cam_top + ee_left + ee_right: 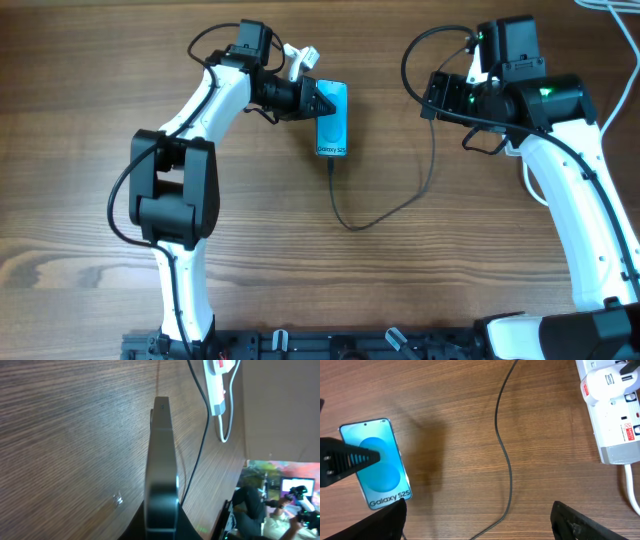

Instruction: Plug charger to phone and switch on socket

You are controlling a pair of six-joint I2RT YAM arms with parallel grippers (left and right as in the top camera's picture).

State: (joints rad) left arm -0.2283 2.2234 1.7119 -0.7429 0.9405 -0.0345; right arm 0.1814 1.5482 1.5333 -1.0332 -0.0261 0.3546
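The phone [334, 122] has a teal screen with "Galaxy S25" at its near end. It also shows in the right wrist view [380, 467] and edge-on in the left wrist view [161, 455]. My left gripper [318, 100] is shut on the phone's left edge. The charger [385, 212], a thin black cable, runs from the phone's near end in a loop towards my right arm. It also shows in the right wrist view [504, 445]; its connector is not discernible. The socket [612, 415] lies right of the cable, with a white plug in it. My right gripper [480, 527] is open and empty above the table.
A thick white cord [631, 487] leaves the socket's near end. The socket [217, 382] and the charger [200, 445] also show in the left wrist view. In the overhead view my right arm [560, 170] covers the socket.
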